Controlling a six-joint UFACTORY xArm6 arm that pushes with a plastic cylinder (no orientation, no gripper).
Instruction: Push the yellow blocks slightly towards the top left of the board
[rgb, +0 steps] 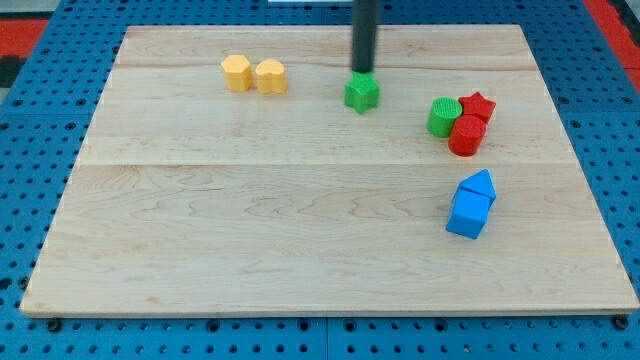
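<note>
Two yellow blocks (254, 75), two green, two red, two blue on the pale wooden desk (250, 230); my tip (362, 72) touches the green star block (362, 93), holding nothing.

Two yellow blocks (254, 75) side by side, touching, view's top-left; my tip (362, 70) well right of them, just above green star block (362, 93).

A green star (362, 93) sits near the board's (250, 250) top edge, about midway along it. Toward the right edge, a green cylinder (444, 116), red star (479, 105) and red cylinder (467, 135) cluster, touching. Below them, two blue blocks (472, 205) touch.
</note>
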